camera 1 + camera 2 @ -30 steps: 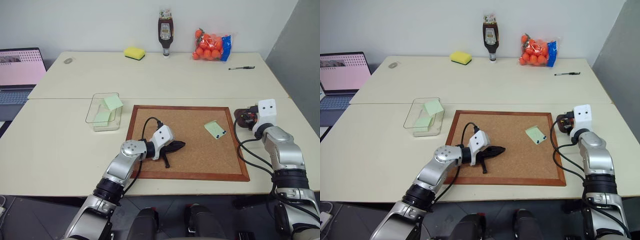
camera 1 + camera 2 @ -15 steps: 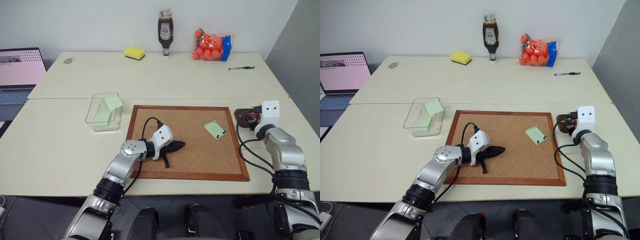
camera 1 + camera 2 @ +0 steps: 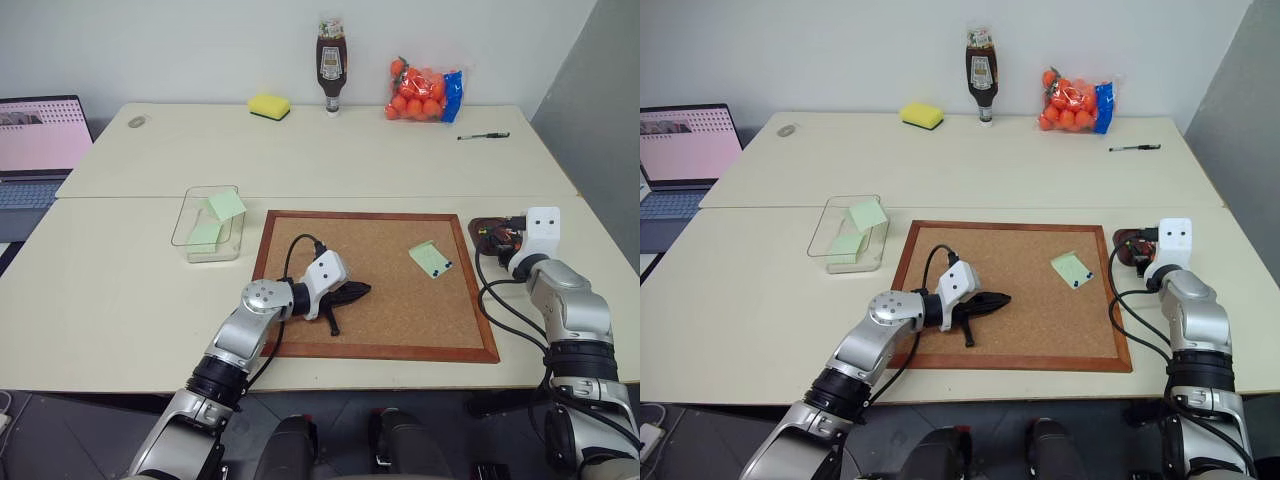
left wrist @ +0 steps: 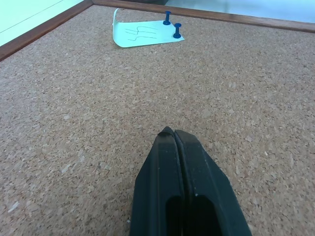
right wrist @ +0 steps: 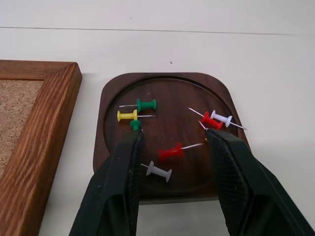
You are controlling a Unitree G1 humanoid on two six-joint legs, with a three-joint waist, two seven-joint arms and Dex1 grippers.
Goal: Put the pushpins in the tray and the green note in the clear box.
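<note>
The right gripper (image 5: 172, 147) is hovering over the tray (image 5: 167, 83) at the frame's right, fingers now parted and empty, pushpins (image 5: 146, 104) lying inside. The left gripper (image 4: 173, 135) is resting closed mid-frame on the cork board (image 3: 380, 300), where one green note (image 3: 430, 259) is staying pinned; the clear box (image 3: 190, 225) sits left.

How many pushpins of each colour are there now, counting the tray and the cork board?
In the tray:
Green pushpins: 2
Yellow pushpins: 2
Red pushpins: 2
White pushpins: 2
On the cork board, in the note:
Blue pushpins: 2
Total: 10
</note>
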